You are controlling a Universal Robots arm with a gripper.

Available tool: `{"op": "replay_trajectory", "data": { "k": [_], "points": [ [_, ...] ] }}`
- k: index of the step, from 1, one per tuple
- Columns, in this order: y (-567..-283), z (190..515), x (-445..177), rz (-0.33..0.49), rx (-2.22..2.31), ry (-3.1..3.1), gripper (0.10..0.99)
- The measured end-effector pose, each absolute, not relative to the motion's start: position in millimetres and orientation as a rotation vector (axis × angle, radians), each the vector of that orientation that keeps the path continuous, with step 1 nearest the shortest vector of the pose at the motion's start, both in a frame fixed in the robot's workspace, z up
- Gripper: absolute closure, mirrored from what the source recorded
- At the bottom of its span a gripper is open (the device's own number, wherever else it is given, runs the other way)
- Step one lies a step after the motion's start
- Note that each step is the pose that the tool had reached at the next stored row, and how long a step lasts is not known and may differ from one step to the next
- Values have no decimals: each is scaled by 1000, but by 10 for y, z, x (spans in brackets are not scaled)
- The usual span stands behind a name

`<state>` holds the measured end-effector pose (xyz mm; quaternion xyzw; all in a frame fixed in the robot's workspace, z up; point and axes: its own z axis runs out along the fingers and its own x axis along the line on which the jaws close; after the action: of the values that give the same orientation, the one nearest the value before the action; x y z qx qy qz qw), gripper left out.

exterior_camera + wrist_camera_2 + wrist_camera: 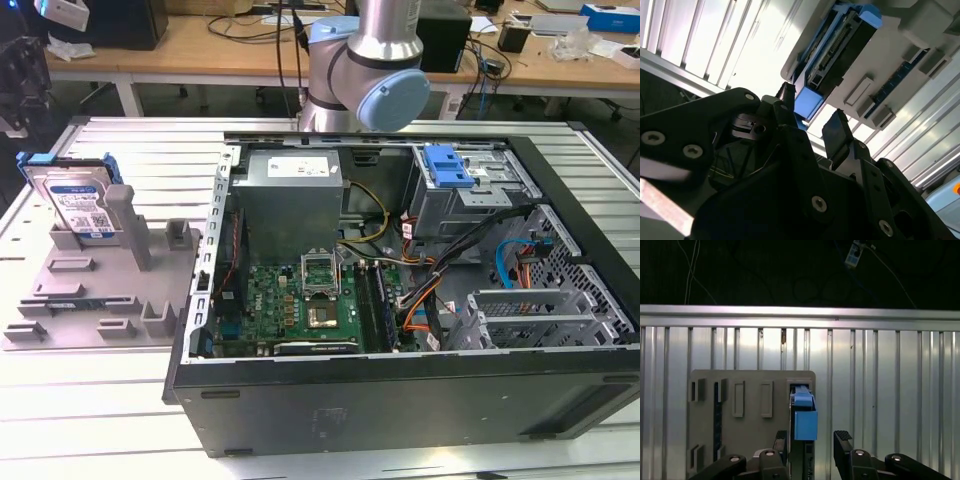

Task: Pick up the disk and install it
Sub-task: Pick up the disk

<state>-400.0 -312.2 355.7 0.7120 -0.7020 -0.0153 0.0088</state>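
The disk [78, 203] stands upright in a slot of the grey plastic holder [100, 300] at the exterior view's left. It is silver with a white-and-blue label and a blue bracket around it. In the first wrist view I look down on the disk's edge [804, 421]. My gripper [812, 441] hovers over that edge, open and holding nothing. One black fingertip [782, 439] lies close beside the blue bracket. In the second wrist view the disk [840, 50] lies beyond my open gripper [811, 116], apart from it.
An open computer case [330, 410] lies on the slatted metal table [120, 400], right of the holder. Inside it are a green board [300, 305], a grey metal box [290, 195] and a silver cage with a blue tab [447, 165]. The arm's base [370, 70] rises behind the case.
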Motion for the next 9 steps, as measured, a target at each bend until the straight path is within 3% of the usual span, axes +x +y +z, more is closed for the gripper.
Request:
{"op": "replay_trajectory", "data": {
  "k": [9],
  "points": [
    [-3155,3450,-3978,-48,2224,-2193,588]
  ]
}}
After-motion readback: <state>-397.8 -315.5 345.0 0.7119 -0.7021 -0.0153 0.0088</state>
